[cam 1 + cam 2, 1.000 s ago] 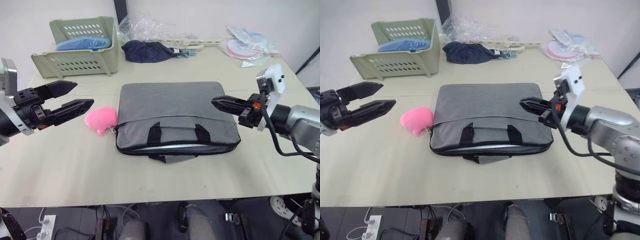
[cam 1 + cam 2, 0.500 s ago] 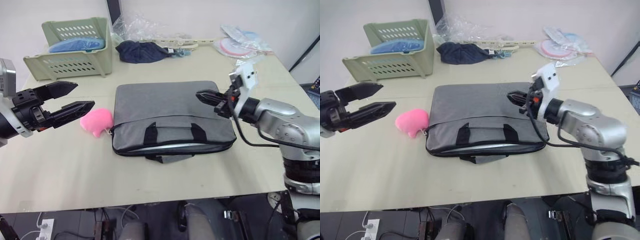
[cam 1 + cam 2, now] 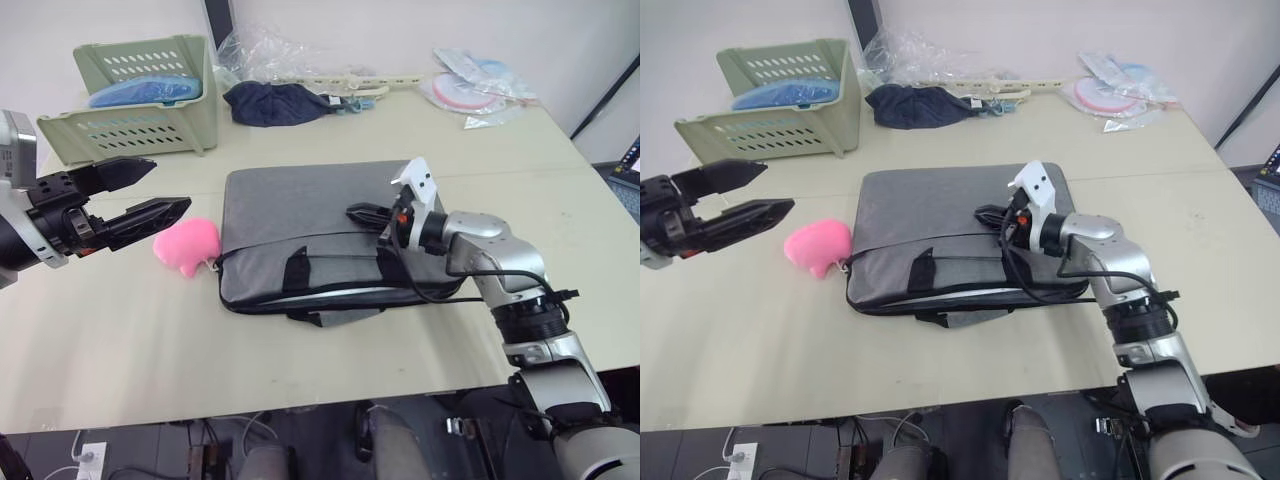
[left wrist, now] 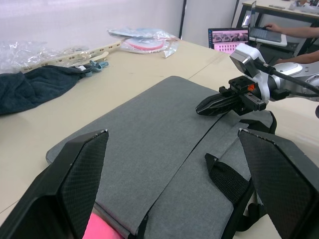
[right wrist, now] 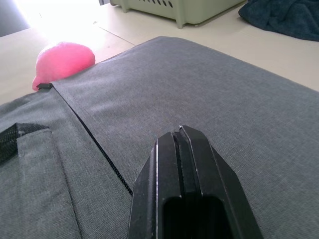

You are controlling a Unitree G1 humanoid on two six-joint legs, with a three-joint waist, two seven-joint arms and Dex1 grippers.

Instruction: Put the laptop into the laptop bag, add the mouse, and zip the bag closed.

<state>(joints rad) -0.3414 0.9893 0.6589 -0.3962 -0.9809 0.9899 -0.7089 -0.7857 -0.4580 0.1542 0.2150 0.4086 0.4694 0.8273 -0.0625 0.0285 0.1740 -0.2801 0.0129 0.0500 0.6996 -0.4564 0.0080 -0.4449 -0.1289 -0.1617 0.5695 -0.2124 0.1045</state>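
Beige table (image 3: 320, 360) before a white wall, green basket (image 3: 140, 95) and navy cloth (image 3: 275, 102) at the far edge. Grey laptop bag (image 3: 300, 205) flat at centre, pink lump (image 3: 187, 243) touching its left end. Left gripper (image 3: 150, 196) spread wide, near the lump. Right gripper (image 3: 358, 212) low over the bag.

Left wrist: own fingers (image 4: 79, 174) parted, bag between.

Right wrist: fingers (image 5: 187, 169) pressed together just above the grey fabric, black zipper (image 5: 99, 149) nearby.

We see bare tabletop (image 3: 330, 360) in front of the flat grey fabric laptop bag (image 3: 300, 205); fuzzy pink lump (image 3: 186, 243) touches its left end, pale green slatted plastic basket (image 3: 135, 95) sits behind.
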